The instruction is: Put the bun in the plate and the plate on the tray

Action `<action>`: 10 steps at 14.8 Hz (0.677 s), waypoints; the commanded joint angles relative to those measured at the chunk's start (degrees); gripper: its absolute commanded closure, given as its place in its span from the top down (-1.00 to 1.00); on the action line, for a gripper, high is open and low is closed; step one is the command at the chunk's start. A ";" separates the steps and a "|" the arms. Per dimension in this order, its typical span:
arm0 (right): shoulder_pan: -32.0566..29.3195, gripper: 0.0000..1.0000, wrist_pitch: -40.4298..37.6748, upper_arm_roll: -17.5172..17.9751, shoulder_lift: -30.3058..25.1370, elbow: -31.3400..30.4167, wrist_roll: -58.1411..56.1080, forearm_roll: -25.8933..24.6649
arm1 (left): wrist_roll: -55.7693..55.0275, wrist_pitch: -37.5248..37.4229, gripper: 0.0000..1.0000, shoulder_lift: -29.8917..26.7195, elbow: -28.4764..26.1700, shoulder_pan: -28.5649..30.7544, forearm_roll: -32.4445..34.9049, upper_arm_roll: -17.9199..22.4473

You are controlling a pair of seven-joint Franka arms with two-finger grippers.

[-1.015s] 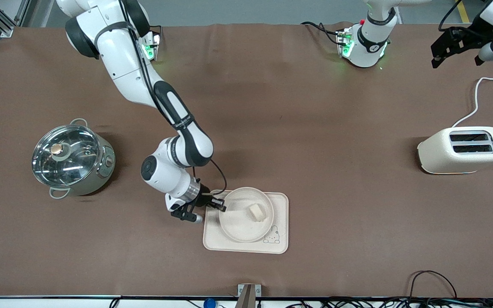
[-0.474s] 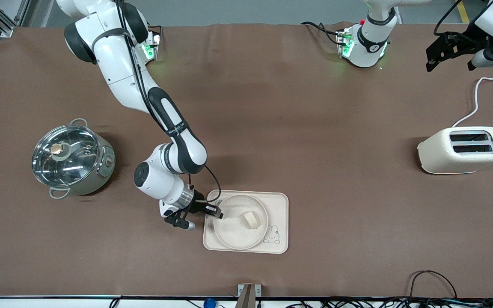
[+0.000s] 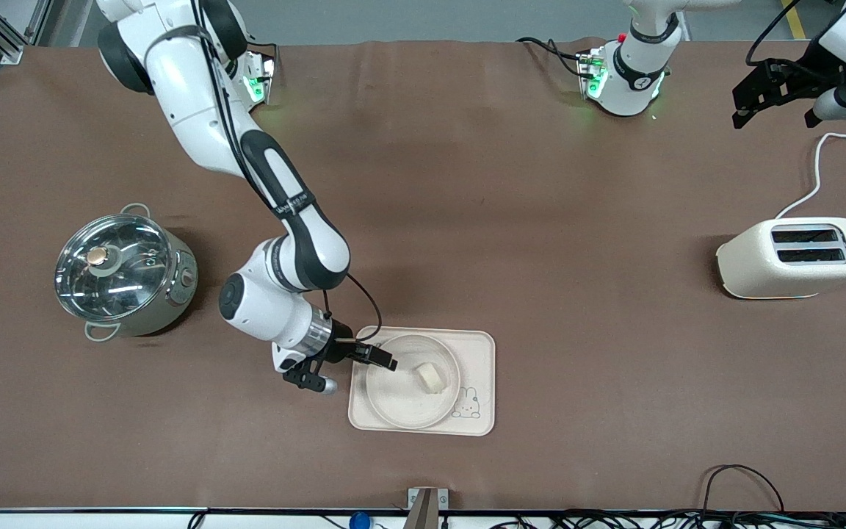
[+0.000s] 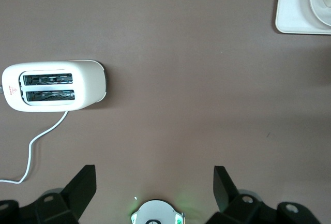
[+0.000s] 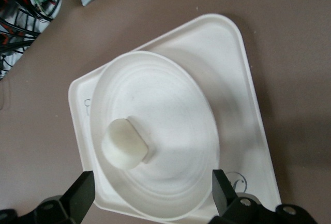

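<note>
- so the bun (image 3: 429,378) is sitting in the plate (image 3: 401,400), and the plate is on the tray (image 3: 480,349), down near the front camera's edge of the table
- right gripper (image 3: 353,365) is raised clear above the plate's rim on the tray's right-arm end, fingers spread wide with nothing in them
- the right wrist view gets the close-up: bun (image 5: 124,144) off-centre in the plate (image 5: 170,115), and both dark fingertips (image 5: 77,193) apart from the rim
- front view shows what that one can't: a steel pot (image 3: 123,273) with a glass lid at the right arm's end, and a cream toaster (image 3: 794,258) at the left arm's end
- left gripper (image 3: 779,95) is waiting up high near its base, jaws open and empty
- the left wrist view looks down on the toaster (image 4: 54,86) and its white cord (image 4: 41,144), plus just a corner of the tray (image 4: 289,12)
</note>
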 commanded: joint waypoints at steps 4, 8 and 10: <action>-0.48 1.00 -4.55 -6.21 -18.01 -17.82 -0.80 -1.50 | 0.33 -0.44 1.00 0.69 2.33 0.26 -0.73 0.09; -0.48 1.00 -17.97 -14.13 -27.33 -19.86 -0.53 -19.27 | 0.68 -0.97 1.00 0.52 2.06 0.35 -0.90 0.00; -0.83 1.00 -23.78 -15.96 -31.81 -20.82 -0.45 -25.04 | -0.01 -1.67 1.00 0.26 1.71 0.26 -0.99 0.00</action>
